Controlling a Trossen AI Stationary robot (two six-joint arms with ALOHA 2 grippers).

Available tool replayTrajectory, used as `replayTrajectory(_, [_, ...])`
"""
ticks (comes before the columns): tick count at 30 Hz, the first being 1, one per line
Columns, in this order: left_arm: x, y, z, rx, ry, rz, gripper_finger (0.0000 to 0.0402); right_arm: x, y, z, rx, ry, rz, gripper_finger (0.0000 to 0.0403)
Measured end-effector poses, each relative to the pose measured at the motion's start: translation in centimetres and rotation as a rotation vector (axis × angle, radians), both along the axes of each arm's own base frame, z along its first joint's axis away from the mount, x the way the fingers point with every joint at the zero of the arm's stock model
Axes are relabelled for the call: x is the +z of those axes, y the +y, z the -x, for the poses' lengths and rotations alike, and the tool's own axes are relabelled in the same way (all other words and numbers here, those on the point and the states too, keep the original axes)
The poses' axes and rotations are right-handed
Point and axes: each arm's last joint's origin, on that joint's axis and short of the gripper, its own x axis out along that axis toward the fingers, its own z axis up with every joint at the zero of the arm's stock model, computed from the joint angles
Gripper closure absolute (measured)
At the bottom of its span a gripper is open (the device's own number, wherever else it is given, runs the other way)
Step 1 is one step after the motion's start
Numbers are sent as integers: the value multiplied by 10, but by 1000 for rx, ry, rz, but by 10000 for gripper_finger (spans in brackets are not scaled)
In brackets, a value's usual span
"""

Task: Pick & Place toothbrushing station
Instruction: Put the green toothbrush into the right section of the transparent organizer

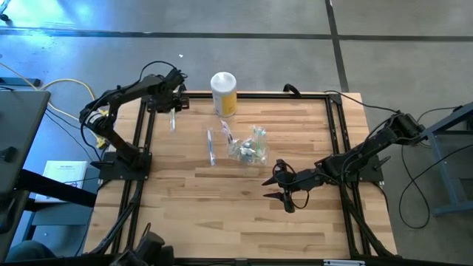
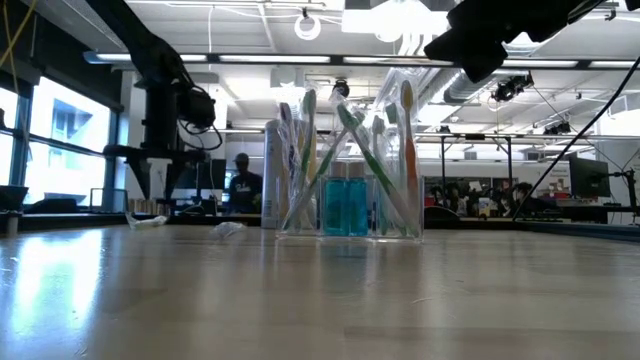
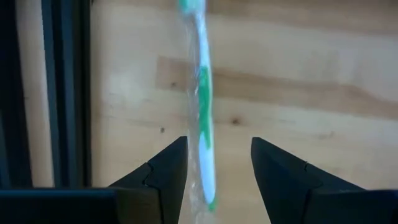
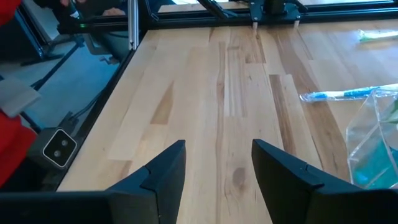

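Near the table's (image 1: pixel 222 214) centre, at about four o'clock from it, the right gripper (image 1: pixel 284 193) hangs with its fingers (image 4: pixel 165 171) spread and nothing between them, only bare wood below in its wrist view. At the centre stands the clear holder (image 1: pixel 247 150), which the low view shows packed with wrapped toothbrushes (image 2: pixel 350 140) leaning in green, pink and white, and two teal bottles (image 2: pixel 348 205) at its base. Just at nine o'clock from the holder a blue-handled wrapped brush (image 1: pixel 211 148) lies flat on the wood. Farther back, at twelve o'clock from the holder, a white-topped yellow canister (image 1: pixel 224 92) stands at the far edge. At ten o'clock, by the far left corner, the left gripper (image 1: pixel 173 111) hangs over a green brush (image 3: pixel 202 93) in clear wrap, which lies below its half-parted fingers (image 3: pixel 168 174) on the table
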Motion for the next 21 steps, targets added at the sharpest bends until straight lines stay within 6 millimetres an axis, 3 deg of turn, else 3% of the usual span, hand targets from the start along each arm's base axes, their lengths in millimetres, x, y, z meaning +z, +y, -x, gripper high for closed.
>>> replayTrajectory(8, [-20, 12, 5, 89, 42, 51, 237, 0, 0, 0, -19, 8, -40, 227])
replayTrajectory(16, [-47, 26, -4, 59, 38, 61, 271, -14, 0, -9, -27, 45, -18, 227])
replayTrajectory(21, [-51, 28, -9, 66, 100, 61, 292, -17, -5, -13, -49, 51, -17, 227])
